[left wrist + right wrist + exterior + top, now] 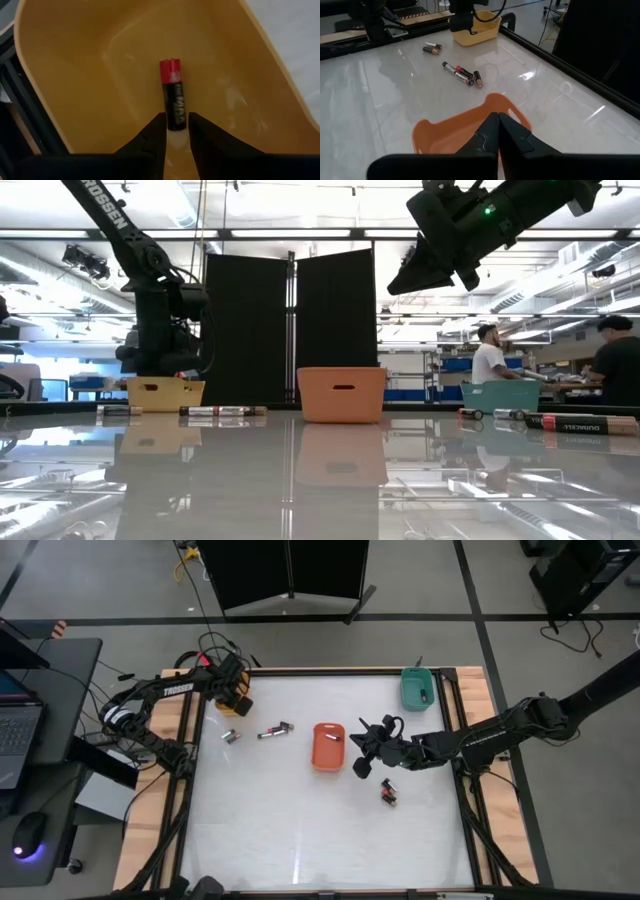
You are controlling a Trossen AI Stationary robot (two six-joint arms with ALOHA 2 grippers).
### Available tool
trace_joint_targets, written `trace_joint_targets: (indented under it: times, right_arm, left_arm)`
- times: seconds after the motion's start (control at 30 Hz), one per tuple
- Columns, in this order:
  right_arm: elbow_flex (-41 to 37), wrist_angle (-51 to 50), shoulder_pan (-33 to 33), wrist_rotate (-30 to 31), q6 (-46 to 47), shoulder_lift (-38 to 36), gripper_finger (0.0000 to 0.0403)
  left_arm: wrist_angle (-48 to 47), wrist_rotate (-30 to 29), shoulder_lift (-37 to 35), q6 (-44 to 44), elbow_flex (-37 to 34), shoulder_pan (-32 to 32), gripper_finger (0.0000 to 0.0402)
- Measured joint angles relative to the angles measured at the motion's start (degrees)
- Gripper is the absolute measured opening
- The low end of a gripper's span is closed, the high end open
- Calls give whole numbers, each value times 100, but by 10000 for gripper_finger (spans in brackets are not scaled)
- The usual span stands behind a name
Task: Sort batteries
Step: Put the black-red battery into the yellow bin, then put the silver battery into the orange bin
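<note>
Yellow rounded plastic tray [75, 75] holds a small black cylindrical battery with a red end [172, 95], lying between the left claw [176, 131]'s parted tips, seemingly freed; lifting crookedly could drag the smooth cell out; right claw [498, 131], pressed together, hovers just right of the orange plastic tray [328, 746]; other batteries [273, 730] lie on the glossy white worktop [300, 830].

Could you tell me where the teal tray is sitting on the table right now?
In the high view the teal tray sits at the table's far right corner, beside the wooden edge, beyond the right gripper and well right of the orange tray.
</note>
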Motion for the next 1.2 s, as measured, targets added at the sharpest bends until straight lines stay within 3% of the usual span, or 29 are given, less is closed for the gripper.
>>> trace_joint_targets:
  times: [0.27, 0.57, 0.9, 1.2]
  right_arm:
    - [2, -1, -2, -5, -2, 0, 14]
    - [0, -2, 13, -5, -17, 0, 13]
    - [1, -2, 27, -7, -22, 0, 13]
    - [0, 0, 97, -7, -114, 0, 13]
  left_arm:
    - [-19, -339, -246, 28, 0, -107, 91]
    - [-159, -195, -1603, -34, -2, -439, 91]
    - [-587, -27, -3021, -183, -2, -1481, 64]
    - [-598, 10, -3607, -160, -103, -2819, 22]
